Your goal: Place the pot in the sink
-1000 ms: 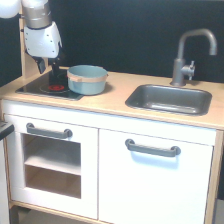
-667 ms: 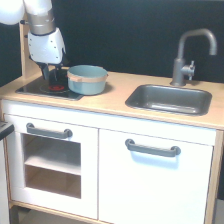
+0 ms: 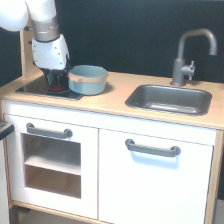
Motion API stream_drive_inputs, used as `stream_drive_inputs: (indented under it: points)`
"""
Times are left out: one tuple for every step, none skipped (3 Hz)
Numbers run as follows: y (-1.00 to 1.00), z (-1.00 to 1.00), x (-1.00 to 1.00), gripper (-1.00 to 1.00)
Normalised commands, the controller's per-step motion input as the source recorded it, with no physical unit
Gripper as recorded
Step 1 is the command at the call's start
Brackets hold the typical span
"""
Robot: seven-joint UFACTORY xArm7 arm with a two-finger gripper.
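The pot [image 3: 88,79], small, round, blue-grey with a pale tan rim band, stands on the counter at the right edge of the black stovetop [image 3: 45,90]. My gripper [image 3: 56,82] hangs from the white arm just left of the pot, low over the stovetop, fingers pointing down. Its dark fingers blend with the stovetop, so I cannot tell whether they are open or touch the pot. The sink [image 3: 169,99], a dark grey rectangular basin, is recessed in the light wood countertop at the exterior view's right, with nothing in it.
A grey faucet [image 3: 190,55] stands behind the sink. A wooden side panel [image 3: 25,55] rises behind the arm at the left. Below the counter are white cabinet doors with grey handles [image 3: 151,148] and an oven window [image 3: 50,160].
The arm has moved toward the exterior view's right and lower, bringing the gripper from the stovetop's left side to right beside the pot. The pot has not moved.
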Motion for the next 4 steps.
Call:
stream_drive_inputs:
  points:
    - [0.30, 0.67, -0.04, -1.00]
    - [0.25, -1.00, -0.02, 0.95]
    - [-0.05, -0.31, -0.02, -1.00]
    - [-0.36, -1.00, 1.00, 1.00]
